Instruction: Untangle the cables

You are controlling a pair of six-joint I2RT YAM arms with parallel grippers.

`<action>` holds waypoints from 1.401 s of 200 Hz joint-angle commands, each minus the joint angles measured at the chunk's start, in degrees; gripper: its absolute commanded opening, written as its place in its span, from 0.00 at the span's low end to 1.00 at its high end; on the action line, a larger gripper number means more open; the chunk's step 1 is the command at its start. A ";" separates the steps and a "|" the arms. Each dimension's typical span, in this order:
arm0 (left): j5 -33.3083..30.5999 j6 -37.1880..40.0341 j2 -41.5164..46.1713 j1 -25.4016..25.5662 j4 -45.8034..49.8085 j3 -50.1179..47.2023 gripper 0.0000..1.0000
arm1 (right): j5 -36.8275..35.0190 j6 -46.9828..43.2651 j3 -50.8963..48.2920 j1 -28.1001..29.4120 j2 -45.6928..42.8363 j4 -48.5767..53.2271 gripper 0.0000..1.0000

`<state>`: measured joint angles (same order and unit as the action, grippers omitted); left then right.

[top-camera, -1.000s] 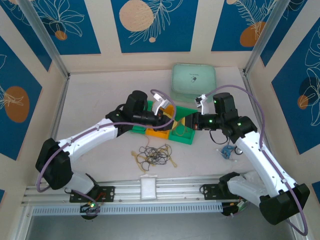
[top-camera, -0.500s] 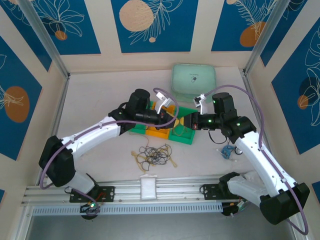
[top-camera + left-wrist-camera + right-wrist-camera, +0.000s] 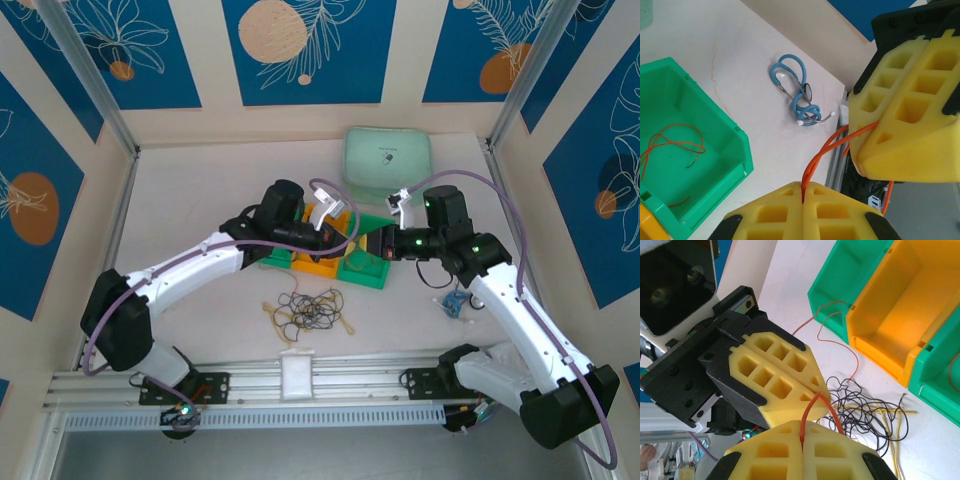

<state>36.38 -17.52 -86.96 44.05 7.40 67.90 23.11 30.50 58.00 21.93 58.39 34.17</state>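
Cables (image 3: 310, 312): a loose heap of black and yellow loops on the table (image 3: 200, 195), on the near side of the row of bins, lower than both grippers and apart from them.
Red-orange cable (image 3: 822, 155): one thin strand off the table, strung in a short arc from one gripper's tips to the other's.
Left gripper (image 3: 803, 194): yellow pads pressed together, pinching the red-orange cable in the seam at their tips.
Right gripper (image 3: 802, 437): pads likewise pressed together on the same strand; it is just beside the left gripper, tip facing tip.
Where the grippers meet: above the bins, as the top view shows.
Green bin (image 3: 715, 167): a second thin red-orange wire (image 3: 675, 145) lies loose on its floor.
Orange bin (image 3: 895, 315): stands between two green ones.
Blue stethoscope (image 3: 797, 95): flat on the table beside the right arm, well apart from the heap.
Mint container (image 3: 388, 160): at the far side, beyond the bins.
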 commanded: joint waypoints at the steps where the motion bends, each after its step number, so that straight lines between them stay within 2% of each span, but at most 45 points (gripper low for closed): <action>1: -2.72 1.87 2.46 0.31 3.32 1.40 0.00 | -1.68 0.44 -0.86 -0.87 -0.98 1.98 0.00; 125: -12.09 2.81 10.74 -1.22 6.41 -1.05 0.00 | -5.09 0.11 -2.86 -6.87 -4.94 6.95 0.00; 178: -20.02 2.70 16.00 -2.50 10.99 -2.26 0.01 | -7.14 2.08 -2.76 -8.97 -8.39 3.05 0.00; 188: -20.27 2.54 16.50 -2.61 11.75 -2.51 0.04 | -6.15 2.21 -2.01 -8.91 -8.34 1.81 0.00; 205: -21.55 2.67 17.03 -2.67 13.48 -2.63 0.26 | -4.12 2.49 -0.37 -8.39 -8.02 -0.71 0.00; 231: -26.02 3.29 18.82 -2.84 15.86 -2.87 0.38 | -1.30 2.62 3.28 -8.12 -6.76 -3.81 0.00; 254: -32.54 3.58 21.75 -3.32 19.46 -2.42 0.39 | 1.96 2.59 7.09 -8.09 -5.24 -6.82 0.00; 280: -38.87 3.54 25.80 -4.20 24.08 -2.53 0.33 | 5.79 2.78 11.64 -7.83 -2.83 -9.93 0.00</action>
<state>5.74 -14.55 -65.54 41.01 25.89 65.28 23.33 32.93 65.23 13.54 53.95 29.06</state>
